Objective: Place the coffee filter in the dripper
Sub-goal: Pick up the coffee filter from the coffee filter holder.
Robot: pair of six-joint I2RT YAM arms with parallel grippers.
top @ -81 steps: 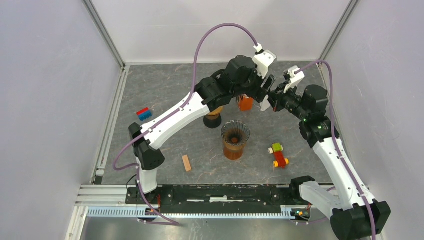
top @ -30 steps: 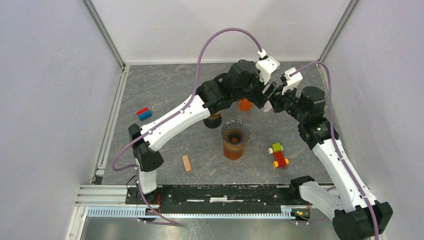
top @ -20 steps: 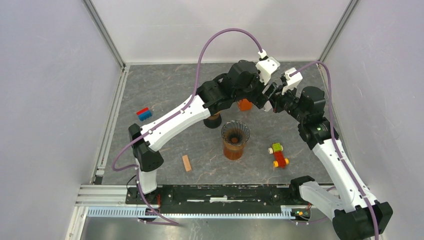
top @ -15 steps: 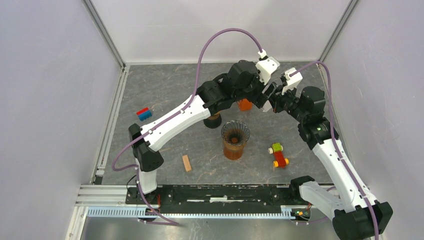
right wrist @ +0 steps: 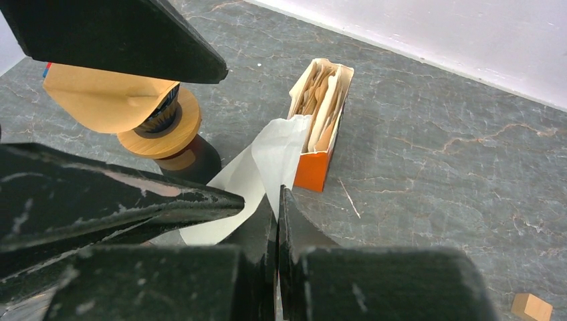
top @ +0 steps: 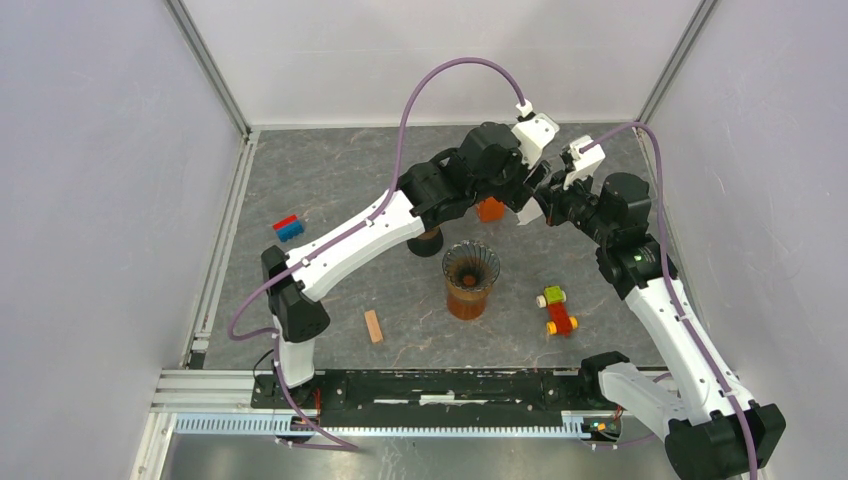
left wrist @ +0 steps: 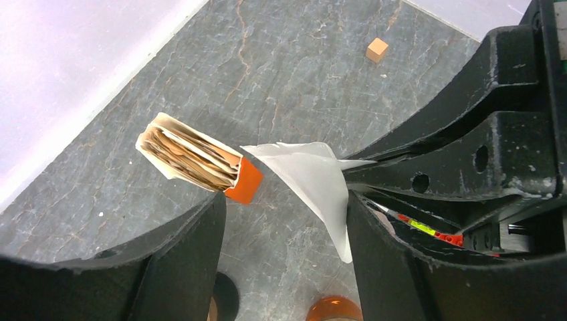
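**Grey marbled table, white filter held at the far side**

Your right gripper (right wrist: 276,200) has its jaws pressed together on one edge of the white coffee filter (left wrist: 311,180). The filter hangs above the table (top: 330,180) beside the orange filter box (left wrist: 200,160). It is not yet over the dripper (top: 471,265), which stands nearer the arm bases. Your left gripper (left wrist: 284,214) has its jaws spread, one on each side of the sheet. Expect thin paper: very light, limp, easy to crease or tear, and likely to flop. Take it near the rim with a gentle pinch, and open the cone before lowering it.
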